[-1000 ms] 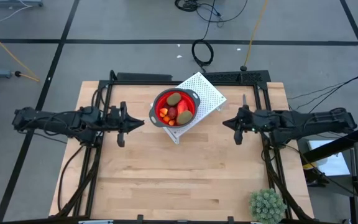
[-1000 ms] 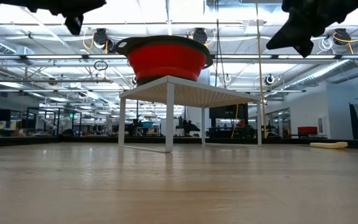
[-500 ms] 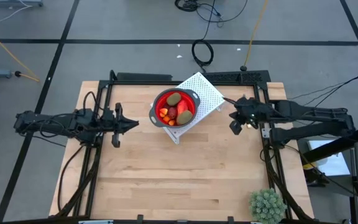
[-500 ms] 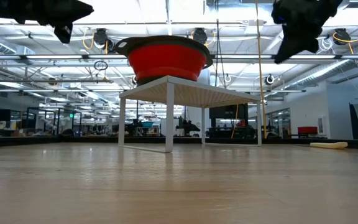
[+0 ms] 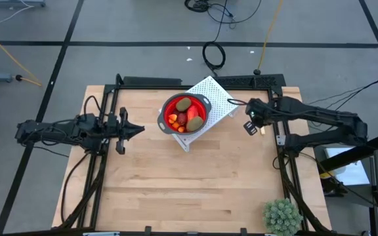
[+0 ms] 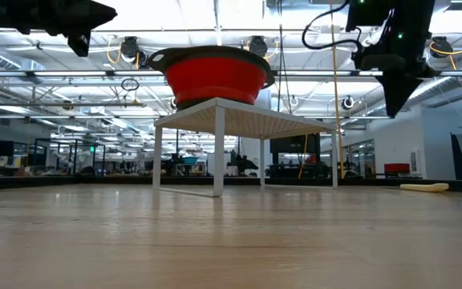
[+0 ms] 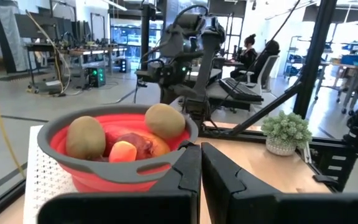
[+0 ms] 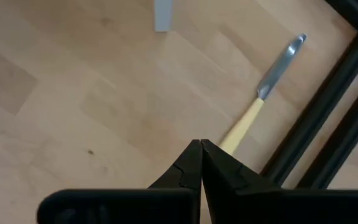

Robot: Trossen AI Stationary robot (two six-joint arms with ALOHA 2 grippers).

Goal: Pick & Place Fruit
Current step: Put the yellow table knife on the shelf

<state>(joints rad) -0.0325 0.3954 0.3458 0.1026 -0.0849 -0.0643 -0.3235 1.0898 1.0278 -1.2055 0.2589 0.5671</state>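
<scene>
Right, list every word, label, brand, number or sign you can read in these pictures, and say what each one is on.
None can be read.
The red bowl with grey rim, the white perforated stand and the wooden table carry no print.
The yellow-handled knife shows no marking.
Screens and equipment in the room behind are too small to read.

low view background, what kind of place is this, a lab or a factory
Probably a large open robotics lab or workshop. The low view shows a high ceiling with exposed pipes and strip lights; the left wrist view shows workbenches with equipment, a person seated at a desk, and the right arm on its frame.
</scene>
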